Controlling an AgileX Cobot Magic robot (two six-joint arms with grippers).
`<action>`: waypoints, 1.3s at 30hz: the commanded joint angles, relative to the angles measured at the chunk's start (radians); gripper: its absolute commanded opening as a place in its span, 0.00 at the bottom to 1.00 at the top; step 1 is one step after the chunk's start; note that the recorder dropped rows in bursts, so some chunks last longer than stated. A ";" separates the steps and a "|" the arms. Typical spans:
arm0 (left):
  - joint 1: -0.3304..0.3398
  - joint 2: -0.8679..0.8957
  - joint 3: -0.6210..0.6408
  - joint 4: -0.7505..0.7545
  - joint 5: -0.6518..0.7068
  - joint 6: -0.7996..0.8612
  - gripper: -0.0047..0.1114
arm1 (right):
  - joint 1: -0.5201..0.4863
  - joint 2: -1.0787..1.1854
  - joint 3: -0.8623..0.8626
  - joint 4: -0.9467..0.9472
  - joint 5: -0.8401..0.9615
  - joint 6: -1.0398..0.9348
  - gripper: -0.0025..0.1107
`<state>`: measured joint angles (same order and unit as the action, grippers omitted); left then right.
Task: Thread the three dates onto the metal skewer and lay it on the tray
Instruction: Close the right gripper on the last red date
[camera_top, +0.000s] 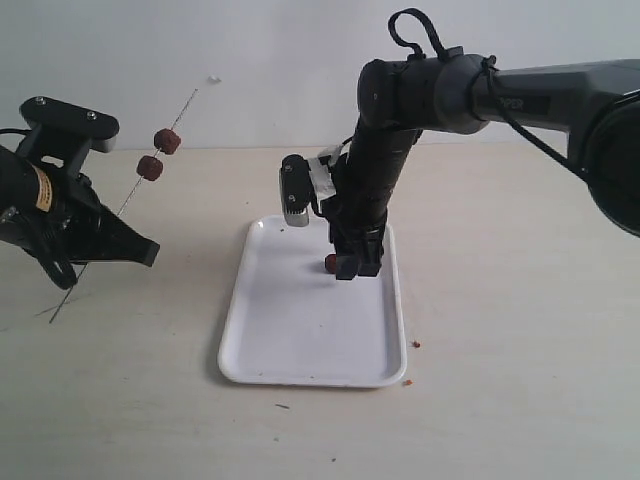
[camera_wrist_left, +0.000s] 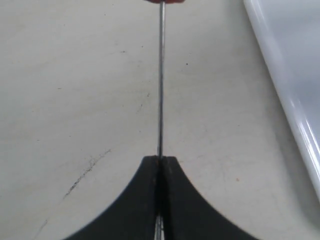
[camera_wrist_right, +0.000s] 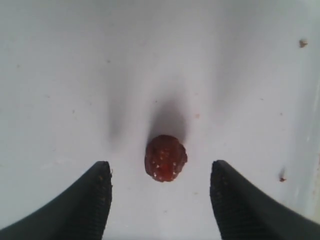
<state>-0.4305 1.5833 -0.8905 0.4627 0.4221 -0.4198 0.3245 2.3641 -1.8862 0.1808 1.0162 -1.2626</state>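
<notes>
Bare grey metal, smooth and faintly gleaming, for the skewer (camera_wrist_left: 160, 80). Glossy white plastic by the look, smooth, with soft reflections, for the tray (camera_top: 300, 345). Dull red-brown wrinkled skin, flecked with pale specks, on the date (camera_wrist_right: 165, 157). Matt black plastic on the left hand (camera_wrist_left: 160, 162); same on the right hand (camera_wrist_right: 161, 170), finely ribbed along the pads (camera_wrist_right: 101, 195). Pale matt counter (camera_top: 500, 300), lightly scuffed and scratched.

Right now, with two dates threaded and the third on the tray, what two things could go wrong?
1. The third date, small and round on the smooth tray, may roll away as the open right gripper closes.
2. The left gripper pinches the thin skewer near its lower end, so pushing a date onto the far tip might bend or swing it.
</notes>
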 joint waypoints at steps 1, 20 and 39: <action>0.002 -0.002 -0.005 0.005 -0.012 -0.002 0.04 | 0.001 0.034 -0.044 0.001 0.048 0.018 0.52; 0.002 -0.002 -0.005 0.005 -0.014 -0.002 0.04 | 0.001 0.068 -0.052 0.009 0.024 0.018 0.45; 0.002 -0.002 -0.005 0.005 -0.016 -0.002 0.04 | 0.001 0.068 -0.052 0.018 0.012 0.068 0.31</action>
<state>-0.4305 1.5833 -0.8905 0.4627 0.4180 -0.4198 0.3245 2.4291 -1.9354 0.2112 1.0184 -1.2047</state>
